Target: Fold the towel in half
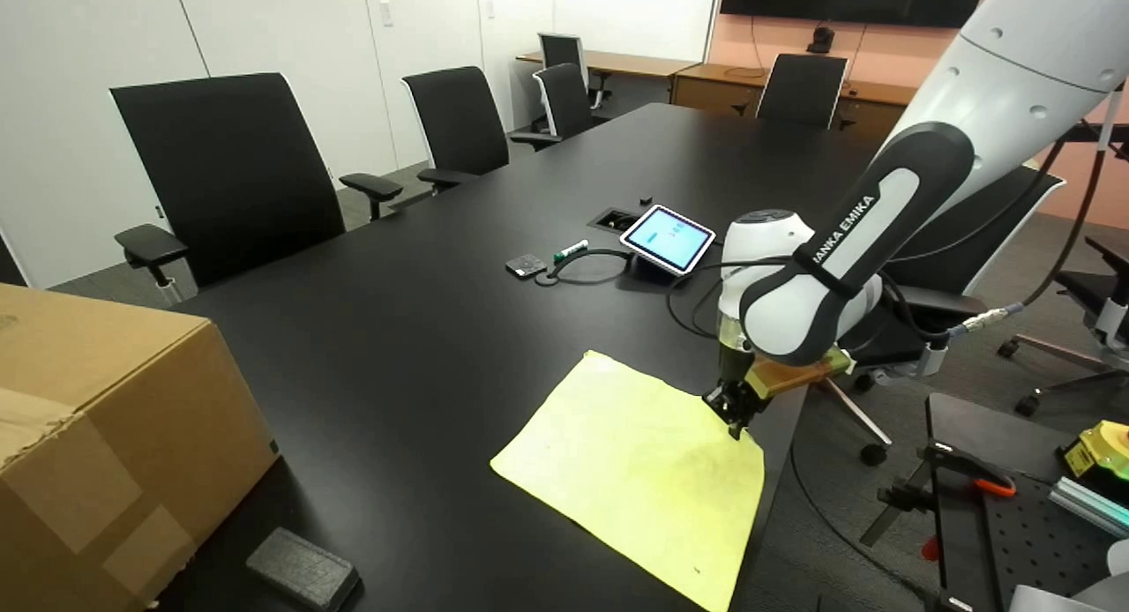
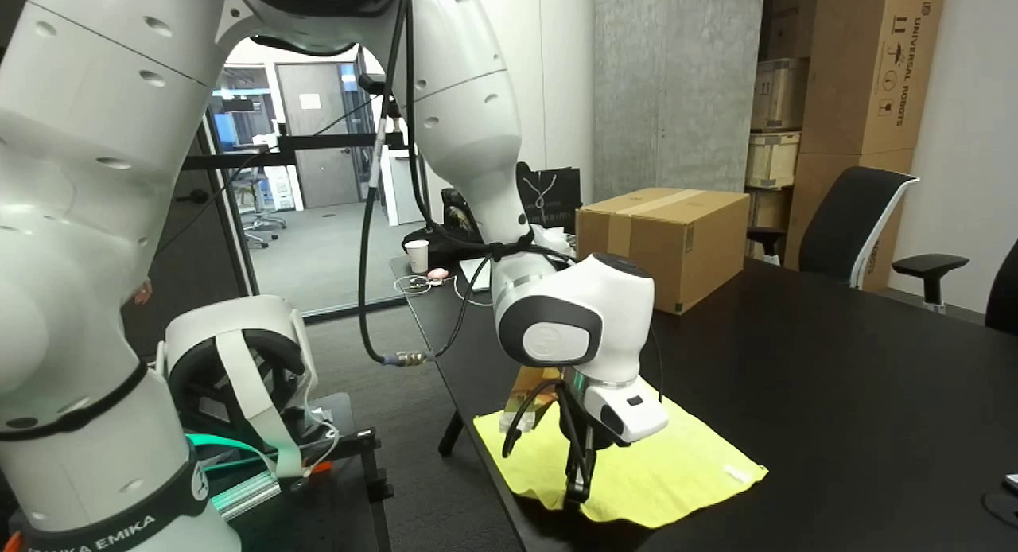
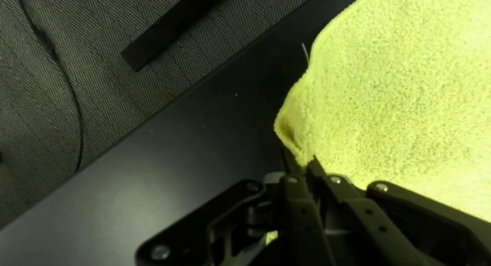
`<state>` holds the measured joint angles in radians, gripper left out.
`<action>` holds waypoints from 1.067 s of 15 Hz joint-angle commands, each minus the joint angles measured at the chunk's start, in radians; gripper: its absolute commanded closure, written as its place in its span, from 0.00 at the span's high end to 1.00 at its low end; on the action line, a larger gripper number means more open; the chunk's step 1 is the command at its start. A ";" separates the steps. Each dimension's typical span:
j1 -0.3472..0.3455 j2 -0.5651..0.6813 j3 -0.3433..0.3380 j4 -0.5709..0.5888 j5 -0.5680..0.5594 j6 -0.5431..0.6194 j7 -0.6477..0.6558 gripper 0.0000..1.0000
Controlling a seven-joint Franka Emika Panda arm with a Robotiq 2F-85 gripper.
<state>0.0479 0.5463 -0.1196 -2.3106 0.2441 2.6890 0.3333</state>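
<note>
While the towel (image 1: 626,480) lies spread out on the desk (image 1: 397,356), the hand (image 3: 302,166) points down at its border, and the fingers (image 3: 294,193) are pressed together on a pinch of the cloth. In the wrist view, that pinch shows as a small puckered lip with a dark hollow in it; from there the towel widens upward and to the right, bare desk shows on the left, and past the desk's edge lies the carpet (image 3: 115,86). In both exterior views the hand is at the rim of the towel, so that most of the cloth stretches away to one side of it, nearly flat. In an exterior view the held spot is near one corner, and one side of the towel runs close to the edge of the desk. Well apart from the towel sits a cardboard box (image 1: 106,471), with a dark block (image 1: 302,568) near it. On the far side of the towel, a tablet (image 1: 668,239) stands tilted with its screen lit, and a marker (image 1: 571,250) lies near it. Chairs (image 1: 229,171) line the desk, and a cup (image 2: 417,256) stands near its end.
</note>
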 commanded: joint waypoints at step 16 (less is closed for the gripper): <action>-0.098 0.135 0.041 0.624 -0.020 -0.506 -0.014 0.06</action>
<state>-0.0036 0.5799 -0.1079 -1.8821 0.2017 2.3062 0.3419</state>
